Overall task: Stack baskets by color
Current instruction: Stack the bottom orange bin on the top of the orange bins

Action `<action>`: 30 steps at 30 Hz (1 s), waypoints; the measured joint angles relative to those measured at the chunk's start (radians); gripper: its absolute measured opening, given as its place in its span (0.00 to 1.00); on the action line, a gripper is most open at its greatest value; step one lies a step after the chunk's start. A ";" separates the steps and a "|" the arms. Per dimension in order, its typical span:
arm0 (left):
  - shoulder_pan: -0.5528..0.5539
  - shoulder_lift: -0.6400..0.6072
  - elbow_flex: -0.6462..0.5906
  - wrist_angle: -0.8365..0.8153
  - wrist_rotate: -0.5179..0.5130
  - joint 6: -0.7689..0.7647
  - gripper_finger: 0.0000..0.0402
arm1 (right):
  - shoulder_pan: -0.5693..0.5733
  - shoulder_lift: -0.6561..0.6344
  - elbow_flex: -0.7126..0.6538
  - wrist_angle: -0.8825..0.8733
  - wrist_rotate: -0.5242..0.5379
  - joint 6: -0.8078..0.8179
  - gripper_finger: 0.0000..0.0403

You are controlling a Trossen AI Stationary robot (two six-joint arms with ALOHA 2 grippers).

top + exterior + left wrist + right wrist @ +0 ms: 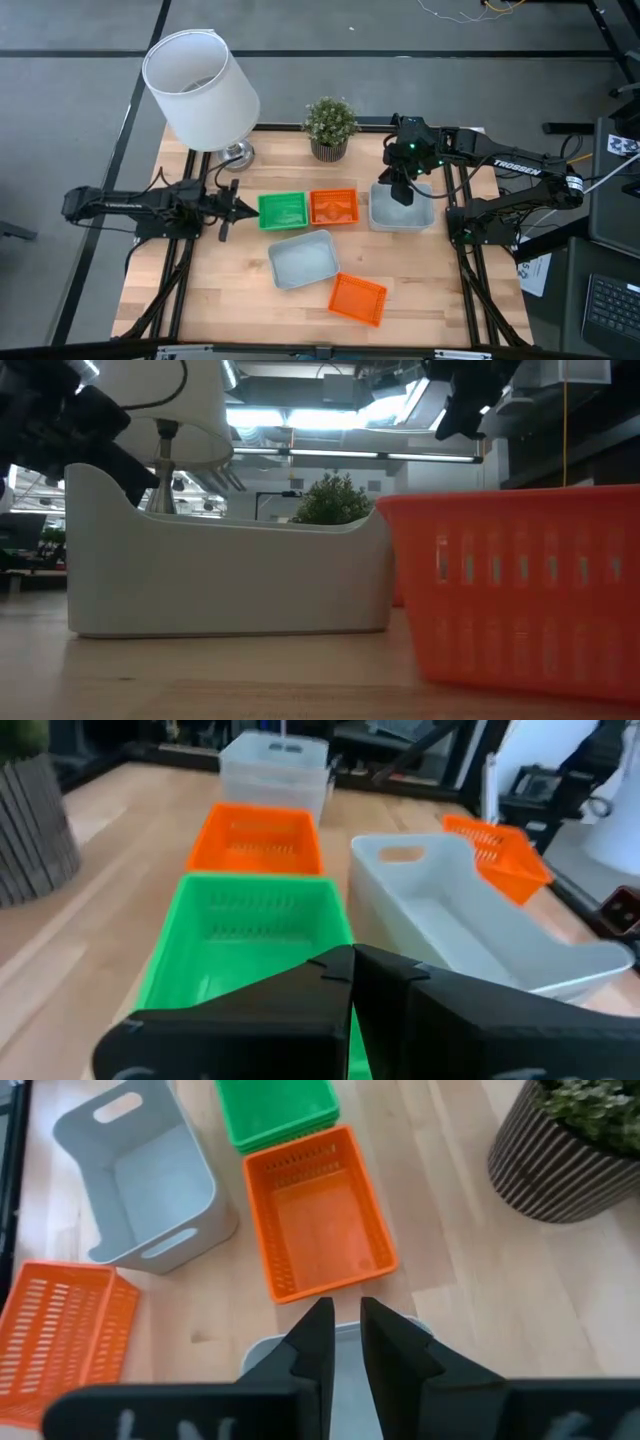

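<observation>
- High view shows a green basket stack and an orange basket side by side at the tabletop's middle, touching or nearly so.
- A pale grey basket stack stands just beside the orange one, toward the right edge.
- A single grey basket lies nearer the front edge, with a tilted orange basket beside it, closer to the front.
- The right claw hovers over the grey stack, fingers a narrow gap apart, holding nothing.
- The left claw sits near the left edge, pointing at the green stack, fingers closed and empty.
- A potted plant and a white lamp stand along the back edge.
</observation>
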 joint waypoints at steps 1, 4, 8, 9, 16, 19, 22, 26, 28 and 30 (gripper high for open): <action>0.005 -0.016 0.000 -0.027 0.000 0.000 0.00 | 0.000 0.000 0.000 0.001 -0.002 -0.001 0.13; 0.016 -0.051 0.002 -0.068 -0.005 -0.001 0.00 | 0.000 0.001 0.000 0.015 -0.003 -0.003 0.13; 0.017 -0.079 0.004 -0.072 -0.004 0.008 0.00 | 0.000 0.022 0.000 0.036 -0.006 0.004 0.13; 0.017 -0.080 0.004 -0.074 -0.005 0.007 0.00 | 0.003 0.035 0.000 0.049 -0.006 0.019 0.13; 0.017 -0.081 0.004 -0.085 -0.080 -0.018 0.00 | 0.121 0.197 0.000 0.227 -0.130 0.000 0.13; 0.017 -0.080 0.003 -0.084 -0.104 -0.019 0.00 | 0.202 0.257 0.000 0.305 -0.181 -0.028 0.13; 0.017 -0.079 0.003 -0.083 -0.106 -0.019 0.00 | 0.293 0.294 0.000 0.362 -0.162 -0.032 0.13; 0.017 -0.079 0.003 -0.082 -0.106 -0.019 0.00 | 0.409 0.339 0.000 0.380 -0.069 0.000 0.13; 0.017 -0.079 0.003 -0.082 -0.107 -0.019 0.00 | 0.458 0.368 0.000 0.379 -0.018 0.062 0.13; 0.017 -0.079 0.003 -0.082 -0.107 -0.019 0.00 | 0.502 0.397 0.000 0.376 0.022 0.162 0.13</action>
